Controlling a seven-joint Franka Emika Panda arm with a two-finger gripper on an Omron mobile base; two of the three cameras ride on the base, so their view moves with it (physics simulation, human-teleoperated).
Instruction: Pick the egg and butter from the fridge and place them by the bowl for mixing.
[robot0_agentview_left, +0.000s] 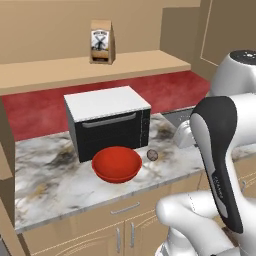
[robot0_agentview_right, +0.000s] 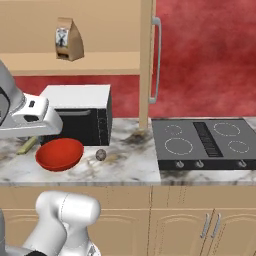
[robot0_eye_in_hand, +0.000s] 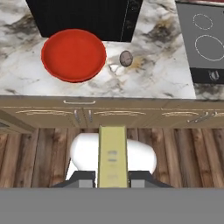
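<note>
The small brownish mottled egg (robot0_agentview_left: 152, 155) already lies on the marble bench (robot0_agentview_left: 50, 175), just beside the glossy red round bowl (robot0_agentview_left: 116, 164), toward the bench's front edge and in front of the black-and-white microwave (robot0_agentview_left: 107, 122). In the hand view the thin pale-yellow butter stick (robot0_eye_in_hand: 112, 155) stands between the jaws, which are closed tightly on it; the hand is off the front edge of the bench, above the wooden floor (robot0_eye_in_hand: 183, 153). The step in hand seems to be bringing the butter to the bowl. To do it well, I think the arm should cross the front edge, lower the stick onto bare marble near the bowl, away from the egg so it does not roll, then release.
</note>
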